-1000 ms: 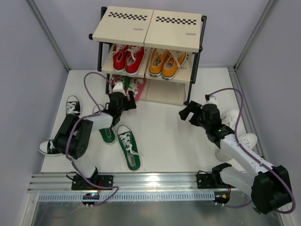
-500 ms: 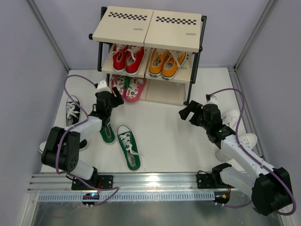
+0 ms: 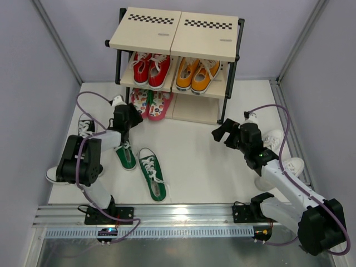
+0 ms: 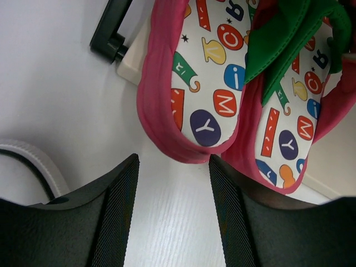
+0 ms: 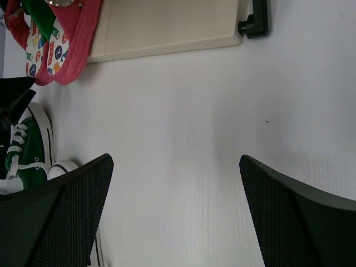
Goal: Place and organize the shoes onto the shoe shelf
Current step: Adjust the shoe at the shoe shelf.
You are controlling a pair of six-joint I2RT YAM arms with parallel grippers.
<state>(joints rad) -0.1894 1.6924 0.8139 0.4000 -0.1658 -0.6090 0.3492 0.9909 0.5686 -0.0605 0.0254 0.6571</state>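
Pink flip-flops (image 3: 151, 104) shelved, left pincer (image 3: 132, 114) backing off
They lay on the left of the bottom board of the shoe shelf (image 3: 175, 33), at the desk's (image 3: 194, 161) far edge. The left pincer, jaws apart and empty, hung just before their heels, drawn back and leftward from a second earlier, when it hung before the right one's heel. The right pincer (image 3: 219, 133) gaped wide, empty and unmoved, toward the right edge. Likely next were the green sneakers (image 3: 152, 172) left of the desk's middle, calling for a swing back and a grip across one shoe's collar
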